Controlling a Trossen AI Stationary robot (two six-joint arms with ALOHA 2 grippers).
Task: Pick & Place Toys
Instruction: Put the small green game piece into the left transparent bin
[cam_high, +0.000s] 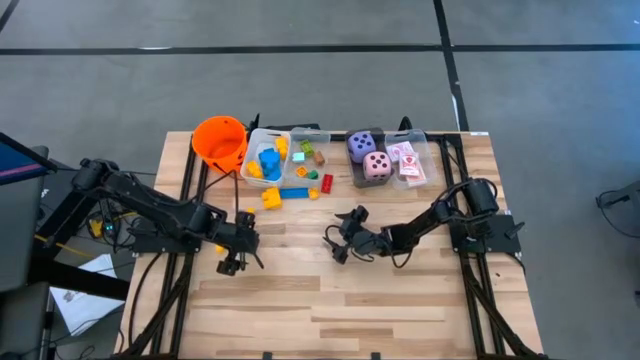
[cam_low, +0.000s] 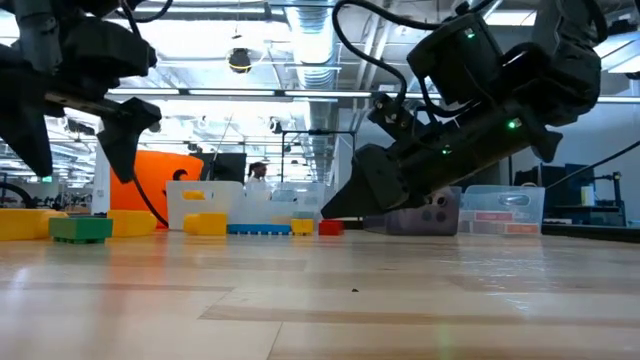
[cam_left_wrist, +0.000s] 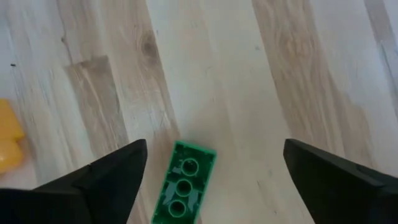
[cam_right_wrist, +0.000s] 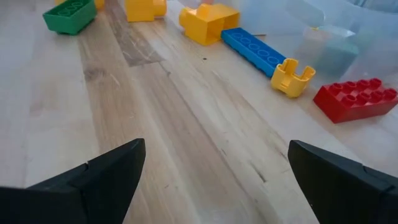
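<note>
Looks like a robotics lab or industrial workshop hall. Bare grey concrete floor (cam_high: 300, 90) crossed by dark lines, seen from above. Wooden-plank table (cam_high: 400, 300) on a black frame, with two arms mounted and cables trailing beside it. In the low view, a high open ceiling with exposed ducts and pipes (cam_low: 310, 30), rows of strip lights (cam_low: 260, 95), further workstations and a person (cam_low: 259, 172) far behind. Monitor edge (cam_high: 20, 160) at the left.
</note>
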